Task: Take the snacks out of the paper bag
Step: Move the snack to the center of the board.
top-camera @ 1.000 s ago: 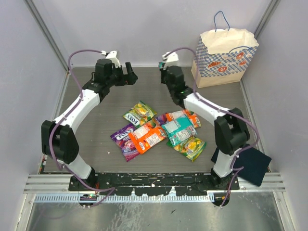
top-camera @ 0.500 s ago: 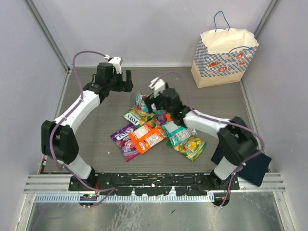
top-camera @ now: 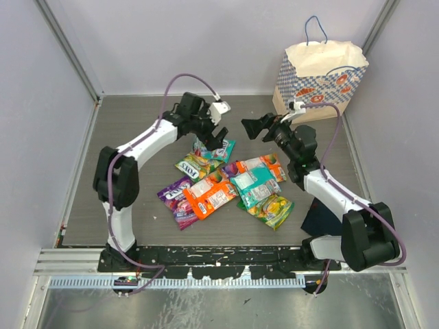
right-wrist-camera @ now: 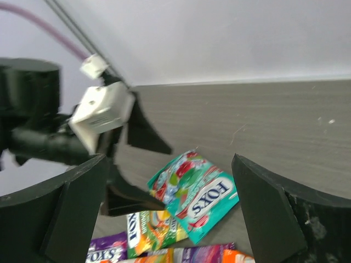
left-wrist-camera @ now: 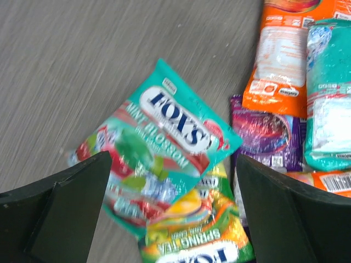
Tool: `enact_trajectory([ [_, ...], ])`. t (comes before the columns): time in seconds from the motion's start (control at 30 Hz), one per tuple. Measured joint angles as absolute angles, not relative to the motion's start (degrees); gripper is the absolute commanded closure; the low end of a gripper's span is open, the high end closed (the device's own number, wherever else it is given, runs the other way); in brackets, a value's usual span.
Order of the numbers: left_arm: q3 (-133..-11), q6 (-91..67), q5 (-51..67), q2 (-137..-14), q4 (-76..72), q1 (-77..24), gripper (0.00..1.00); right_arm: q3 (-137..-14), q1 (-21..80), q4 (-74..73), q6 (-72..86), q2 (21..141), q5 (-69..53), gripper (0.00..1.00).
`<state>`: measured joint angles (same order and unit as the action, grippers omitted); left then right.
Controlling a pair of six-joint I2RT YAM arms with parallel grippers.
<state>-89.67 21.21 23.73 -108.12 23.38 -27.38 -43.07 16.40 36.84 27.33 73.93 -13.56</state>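
Left pincer [left-wrist-camera: 173,164] spread, teal snack [left-wrist-camera: 164,137] beneath

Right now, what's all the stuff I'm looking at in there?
snacks: about eight, teal, orange, green-yellow and purple, overlapping in a pile mid-table
paper bag: one, beige with a blue-white checked band and blue cord handle, upright at the far right corner
cloth: one, dark navy, near right side, partly hidden
table: one, grey, under everything
left pincer: one, black, open, above the teal packet at the pile's far edge
right pincer: one, black, open, in the air between pile and bag
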Motion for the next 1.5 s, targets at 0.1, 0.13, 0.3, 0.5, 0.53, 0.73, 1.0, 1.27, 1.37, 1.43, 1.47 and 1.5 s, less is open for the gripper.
enact_trajectory([
  [0.1, -97.47, 23.90, 25.32, -114.93, 27.46, -29.12, 0.03, -41.98, 16.27, 36.99, 29.71, 73.93, -15.49, 0.00],
  [0.13, -99.66, 24.73, 25.65, -116.86, 29.04, -29.30, 0.05, -41.65, 16.03, 37.36, 30.44, 73.93, -15.99, 0.00],
  [0.3, -105.62, 25.82, 25.19, -123.61, 35.03, -28.91, 0.21, -40.03, 14.26, 38.94, 33.21, 73.91, -17.41, 0.00],
  [0.5, -112.16, 20.84, 24.03, -131.59, 39.13, -26.35, 0.43, -39.18, 12.27, 40.05, 36.21, 73.91, -18.98, 0.00],
  [0.53, -113.14, 19.29, 23.35, -132.00, 39.27, -25.67, 0.45, -39.03, 12.03, 40.47, 36.69, 73.91, -19.29, 0.00],
  [0.73, -115.11, 9.47, 12.64, -132.57, 39.11, -20.91, 0.42, -38.59, 11.27, 42.65, 39.05, 74.28, -20.36, 0.00],
  [1.0, -115.26, -2.44, -4.93, -133.40, 38.11, -15.40, 0.39, -38.59, 11.11, 44.25, 41.23, 75.48, -22.02, 0.00],
  [1.27, -108.36, -11.44, -20.05, -129.97, 34.92, -12.27, 0.15, -38.59, 11.11, 44.66, 42.28, 75.70, -23.16, 0.00],
  [1.37, -101.19, -10.66, -20.71, -125.54, 31.03, -11.75, 0.06, -38.63, 11.11, 44.84, 42.52, 76.05, -23.75, 0.00],
  [1.43, -97.89, -8.58, -18.57, -122.93, 29.45, -11.33, 0.06, -38.68, 11.11, 45.10, 42.85, 76.47, -24.18, 0.00],
  [1.47, -97.17, -7.09, -17.04, -121.91, 29.10, -11.22, 0.06, -38.68, 11.11, 45.30, 43.07, 76.73, -24.40, 0.00],
  [1.5, -97.08, -5.58, -15.49, -121.32, 28.62, -11.20, 0.08, -38.70, 11.11, 45.47, 43.33, 77.01, -24.60, 0.01],
])
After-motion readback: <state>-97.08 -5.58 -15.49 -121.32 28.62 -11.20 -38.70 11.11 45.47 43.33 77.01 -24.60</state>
